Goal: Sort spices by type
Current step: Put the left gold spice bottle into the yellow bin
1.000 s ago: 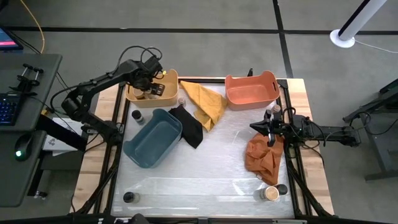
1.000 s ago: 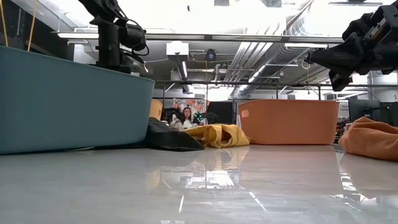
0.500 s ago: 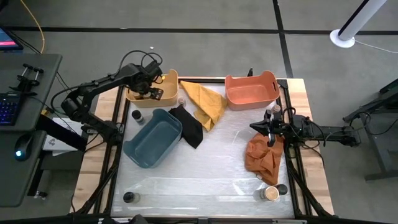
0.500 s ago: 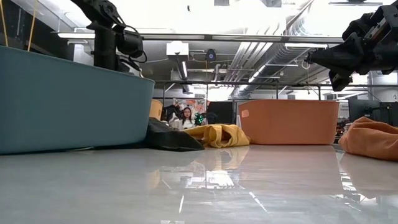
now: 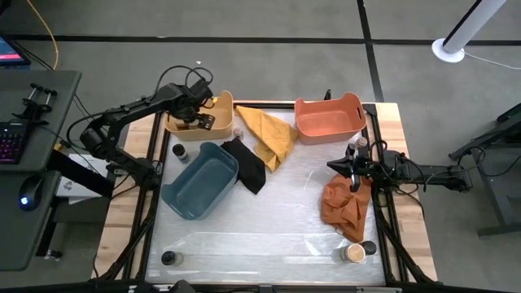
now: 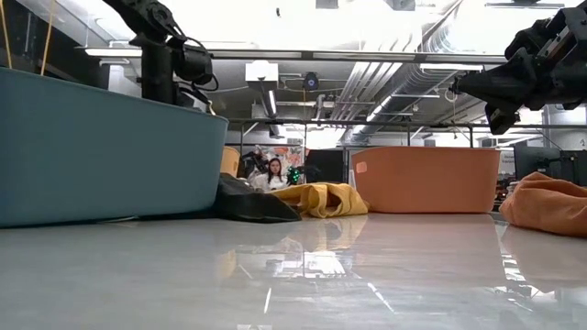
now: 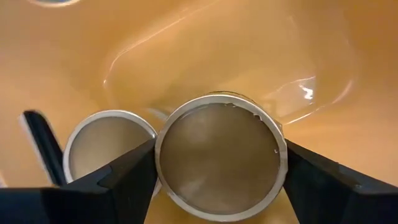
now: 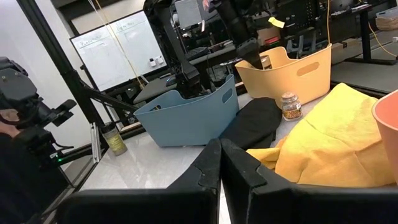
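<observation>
Now left hand [image 7: 217,180] straddles a tan-topped jar [image 7: 221,163] (yellow bin [image 7: 186,50]).

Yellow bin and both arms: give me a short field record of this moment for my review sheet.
left gripper: inside the yellow bin, fingers either side of a tan-topped jar
beside it: second tan-topped jar in the same bin
right gripper: shut, empty, over the orange cloth
blue bin: nothing seen in it
orange bin: nothing seen in it
</observation>
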Controlling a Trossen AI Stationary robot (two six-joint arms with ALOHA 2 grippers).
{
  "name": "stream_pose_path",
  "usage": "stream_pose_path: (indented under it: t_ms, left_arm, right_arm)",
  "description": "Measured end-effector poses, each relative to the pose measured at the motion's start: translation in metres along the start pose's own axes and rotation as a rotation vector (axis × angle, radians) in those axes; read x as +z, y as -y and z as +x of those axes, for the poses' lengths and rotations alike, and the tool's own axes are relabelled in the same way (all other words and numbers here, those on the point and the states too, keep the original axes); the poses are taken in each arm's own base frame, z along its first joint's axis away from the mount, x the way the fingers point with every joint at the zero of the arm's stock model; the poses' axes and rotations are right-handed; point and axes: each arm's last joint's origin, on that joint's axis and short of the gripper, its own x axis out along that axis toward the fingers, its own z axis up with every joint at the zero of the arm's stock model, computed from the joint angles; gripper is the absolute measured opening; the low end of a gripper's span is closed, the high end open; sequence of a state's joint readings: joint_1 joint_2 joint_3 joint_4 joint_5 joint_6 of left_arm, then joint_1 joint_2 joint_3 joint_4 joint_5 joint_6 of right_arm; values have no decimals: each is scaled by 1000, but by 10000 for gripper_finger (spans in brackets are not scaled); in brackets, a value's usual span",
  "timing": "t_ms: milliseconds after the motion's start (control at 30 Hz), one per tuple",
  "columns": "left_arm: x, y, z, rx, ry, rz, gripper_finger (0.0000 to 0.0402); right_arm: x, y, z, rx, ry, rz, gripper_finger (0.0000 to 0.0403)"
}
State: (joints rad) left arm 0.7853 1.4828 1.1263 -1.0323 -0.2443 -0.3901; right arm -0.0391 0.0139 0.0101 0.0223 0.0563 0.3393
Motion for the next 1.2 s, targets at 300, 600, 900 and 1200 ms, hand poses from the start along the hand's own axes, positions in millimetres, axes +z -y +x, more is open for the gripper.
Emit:
stream_pose_path:
  t_ms: [300, 600, 900, 1200]
  left_arm:
    - [-1, 1, 1, -34, -18, 42, 309]
    - [-2, 0, 1, -14, -25, 52, 310]
    - [-3, 0, 0, -7, -31, 88, 310]
    - [3, -5, -21, 14, 3, 88, 310]
  right_arm:
    - [0, 0, 0, 0, 0, 0, 3]
    - [0, 0, 0, 0, 0, 0, 3]
    - [0, 0, 0, 0, 0, 0, 3]
    - [0, 0, 0, 0, 0, 0, 3]
